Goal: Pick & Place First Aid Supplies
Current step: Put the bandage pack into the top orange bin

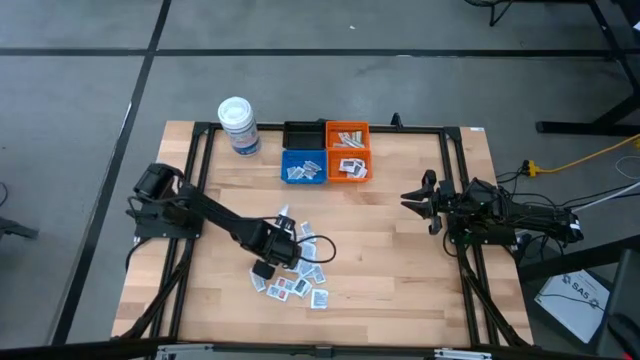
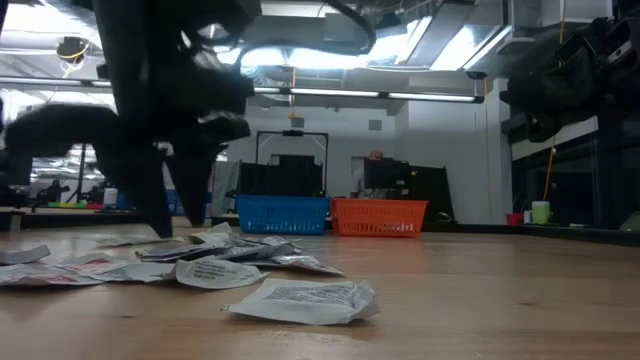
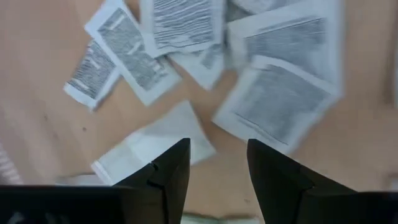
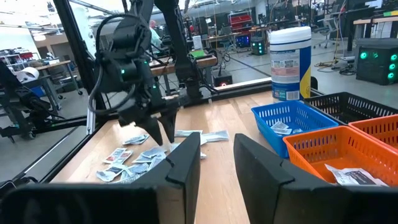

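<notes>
The first aid supplies (image 1: 300,285) are small flat white sachets with dark print. They lie flat and loose in a pile on the wooden table, near its front middle (image 2: 215,270). My left gripper (image 1: 290,245) points steeply down over the far side of that pile. It is open (image 3: 219,146), with bare wood and a sachet's corner (image 3: 186,124) showing below the gap. Whether its fingertips reach the sachets does not show. At the table's right side my right gripper (image 1: 415,197) is level and open (image 4: 214,152), holding nothing.
A blue bin (image 1: 303,167) and an orange bin (image 1: 349,167) with a few sachets stand at the back middle. A black bin (image 1: 303,135) and another orange bin (image 1: 347,135) stand behind them. A white lidded tub (image 1: 239,125) stands at the back left. Bare wood lies between the pile and the bins.
</notes>
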Robot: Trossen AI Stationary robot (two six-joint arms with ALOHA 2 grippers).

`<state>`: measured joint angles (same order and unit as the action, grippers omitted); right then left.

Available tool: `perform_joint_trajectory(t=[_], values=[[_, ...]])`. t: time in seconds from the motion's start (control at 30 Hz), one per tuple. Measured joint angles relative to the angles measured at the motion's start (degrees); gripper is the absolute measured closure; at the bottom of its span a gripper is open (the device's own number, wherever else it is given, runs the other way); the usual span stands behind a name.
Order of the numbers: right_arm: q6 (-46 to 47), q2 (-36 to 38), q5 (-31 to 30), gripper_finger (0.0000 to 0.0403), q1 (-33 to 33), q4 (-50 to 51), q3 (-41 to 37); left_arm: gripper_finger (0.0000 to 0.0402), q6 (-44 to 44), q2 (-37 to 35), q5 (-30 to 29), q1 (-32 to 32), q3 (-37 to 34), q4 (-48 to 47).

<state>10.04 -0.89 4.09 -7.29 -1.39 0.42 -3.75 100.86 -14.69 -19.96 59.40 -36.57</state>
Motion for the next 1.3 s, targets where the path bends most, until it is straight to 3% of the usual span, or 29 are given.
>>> perform_joint_trajectory(t=[0.43, 0.77, 1.0, 1.3], values=[[0.0, 0.0, 0.0, 0.0303, 0.0, 0.0, 0.0, 0.0278, 0.1, 5.1, -6.7, 0.0, 0.2, 3.0], [0.0, 0.0, 0.0, 0.0303, 0.0, 0.0, 0.0, 0.0392, 1.6, 5.3, -6.9, 0.2, 0.1, 2.9], [0.0, 0.0, 0.0, 0.0303, 0.0, 0.0, 0.0, 0.0399, 6.3, 3.4, -4.9, 0.2, -0.1, 1.7], [0.0, 0.0, 0.0, 0.0303, 0.0, 0.0, 0.0, 0.04, 12.7, -5.4, -4.5, 0.2, -0.2, -1.3]])
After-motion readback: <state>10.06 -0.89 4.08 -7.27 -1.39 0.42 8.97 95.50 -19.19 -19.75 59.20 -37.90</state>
